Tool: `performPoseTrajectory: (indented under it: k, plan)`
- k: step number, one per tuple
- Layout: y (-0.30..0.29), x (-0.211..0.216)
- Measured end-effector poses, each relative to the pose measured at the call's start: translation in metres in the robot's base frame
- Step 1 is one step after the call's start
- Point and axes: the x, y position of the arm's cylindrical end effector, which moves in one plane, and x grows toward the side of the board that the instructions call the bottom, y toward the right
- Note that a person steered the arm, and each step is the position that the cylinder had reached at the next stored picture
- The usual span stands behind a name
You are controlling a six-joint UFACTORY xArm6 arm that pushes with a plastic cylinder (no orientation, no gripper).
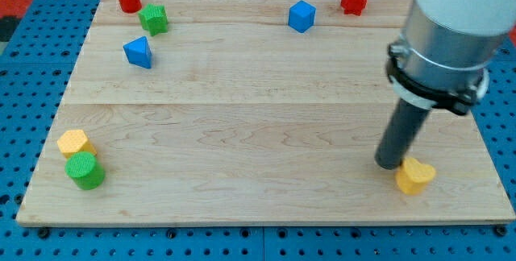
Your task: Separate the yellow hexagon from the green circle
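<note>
White arm housing point(463, 3), grey collar, dark rod point(401, 136)

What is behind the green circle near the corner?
Just behind the green circle, toward the view's top, sits the yellow hexagon, touching it. The circle covers the hexagon's lower edge. My tip is far away on the view's right, beside a yellow heart-like block.

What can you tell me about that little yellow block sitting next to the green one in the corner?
The yellow hexagon is a small, flat-topped six-sided block, apparently painted wood, lying flat on the pale wooden board near the view's bottom-left corner. It touches the green circle, which sits just below and right of it. My tip is far off at the view's right, beside another yellow block.
</note>
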Motion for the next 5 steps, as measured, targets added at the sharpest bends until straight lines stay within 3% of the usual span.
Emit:
performPoseTrajectory:
  k: [1,2,3,4,5]
  plan:
    - [0.022,0.000]
    - [-0.058,-0.037]
    - [-0.174,-0.075]
    - [-0.267,-0.098]
    - [-0.358,-0.092]
